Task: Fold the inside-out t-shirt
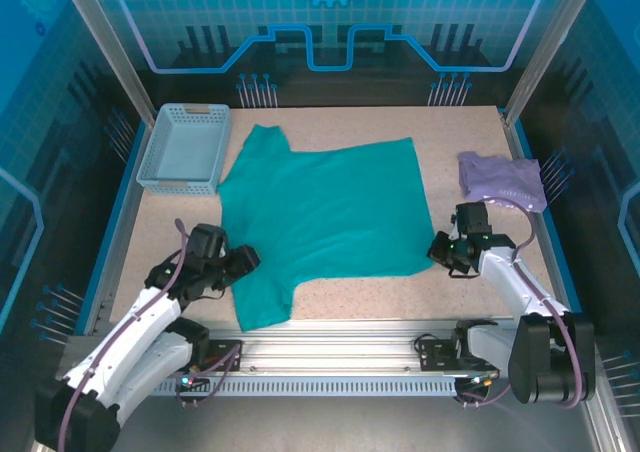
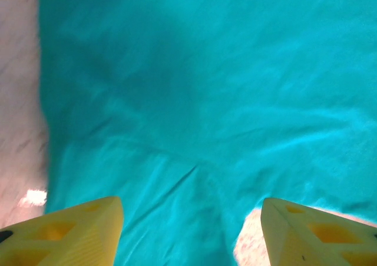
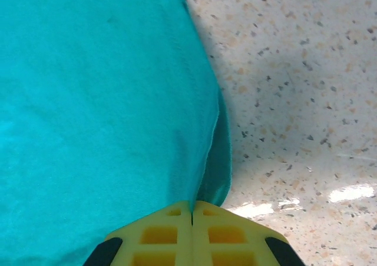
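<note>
At the near edge the metal rail (image 1: 340, 334) runs across the front of the table (image 1: 360, 297). A strip of bare speckled top lies between it and the hem of the inside-out t-shirt (image 1: 330, 212).

On the near left, the left gripper (image 1: 238, 263) stands at the shirt's left edge, where a sleeve reaches down towards the rail. In its wrist view its jaws are wide apart (image 2: 191, 206) with teal cloth (image 2: 206, 89) between them. Bare table shows along the left side and in a small patch by the right finger. I cannot tell whether the fingers touch the cloth.

On the near right, the right gripper (image 1: 441, 250) sits at the shirt's lower right corner. Its wrist view shows the jaws pressed together (image 3: 192, 206) on the shirt's edge (image 3: 88, 101), which curls up into them with a darker fold beneath. The table to its right is bare.

The shirt lies spread flat over the middle of the table, its right edge straight. Its far sleeve points towards the far edge, to the right of the pale blue basket (image 1: 178, 185), which is at the far left, just beside the cloth. At the far right, a crumpled lavender garment (image 1: 500, 179) lies well apart from the shirt, with open top between them. A wide bare band runs along the far edge.
</note>
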Controlling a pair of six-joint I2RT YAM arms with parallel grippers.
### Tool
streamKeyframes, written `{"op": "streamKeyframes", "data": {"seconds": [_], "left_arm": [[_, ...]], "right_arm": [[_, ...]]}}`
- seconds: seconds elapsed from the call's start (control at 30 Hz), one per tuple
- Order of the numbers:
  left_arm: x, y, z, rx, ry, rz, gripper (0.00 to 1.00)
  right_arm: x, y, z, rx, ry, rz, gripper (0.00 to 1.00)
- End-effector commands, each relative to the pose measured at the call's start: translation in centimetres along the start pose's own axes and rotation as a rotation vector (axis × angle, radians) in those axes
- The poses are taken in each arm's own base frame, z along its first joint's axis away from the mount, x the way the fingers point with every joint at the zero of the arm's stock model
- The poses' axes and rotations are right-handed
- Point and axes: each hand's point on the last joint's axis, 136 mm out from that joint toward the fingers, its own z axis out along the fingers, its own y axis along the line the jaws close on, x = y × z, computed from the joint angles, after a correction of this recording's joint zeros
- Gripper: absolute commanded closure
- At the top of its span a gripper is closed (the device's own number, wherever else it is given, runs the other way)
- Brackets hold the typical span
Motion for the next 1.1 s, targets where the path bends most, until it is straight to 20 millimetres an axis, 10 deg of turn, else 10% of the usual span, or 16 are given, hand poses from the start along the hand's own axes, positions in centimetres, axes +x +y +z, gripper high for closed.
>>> {"op": "streamKeyframes", "data": {"seconds": [0.0,0.43,1.07], "left_arm": [[4.6,4.8,-0.5,-0.230,0.144,-0.111,0.36],[9.9,7.7,1.1,-0.375,0.341,-0.155,0.46],[10.5,7.2,1.9,-0.334,0.355,-0.101,0.84]], "right_arm": [[-0.4,0.9,-1.0,-0.019,-0.016,-0.073,1.00],[-0.2,0.8,-2.0,-0.025,-0.054,-0.107,1.00],[0.3,0.0,-1.7,0.009,-0.044,-0.100,1.00]]}}
